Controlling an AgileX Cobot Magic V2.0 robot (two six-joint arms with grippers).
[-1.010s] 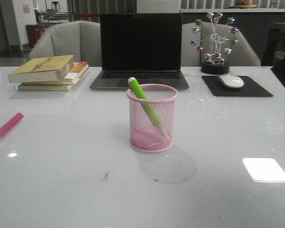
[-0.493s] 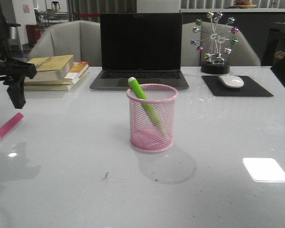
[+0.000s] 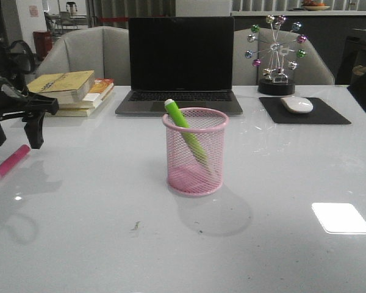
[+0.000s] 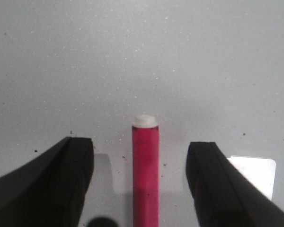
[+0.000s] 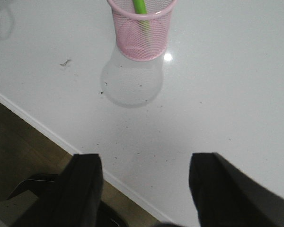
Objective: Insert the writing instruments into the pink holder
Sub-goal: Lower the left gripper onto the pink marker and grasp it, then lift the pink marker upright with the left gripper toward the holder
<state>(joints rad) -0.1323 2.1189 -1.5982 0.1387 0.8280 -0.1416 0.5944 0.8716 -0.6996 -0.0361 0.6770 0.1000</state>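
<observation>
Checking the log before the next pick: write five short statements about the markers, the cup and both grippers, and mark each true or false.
1. The green marker stands tilted inside the pink mesh cup. True.
2. The pink marker is already in the cup. False: it lies on the table at the robot's left.
3. The left gripper is open, a finger on each side of the pink marker. True.
4. The right gripper holds the green marker. False: it is open and holds nothing.
5. The cup lies on its side. False: it stands upright.
</observation>
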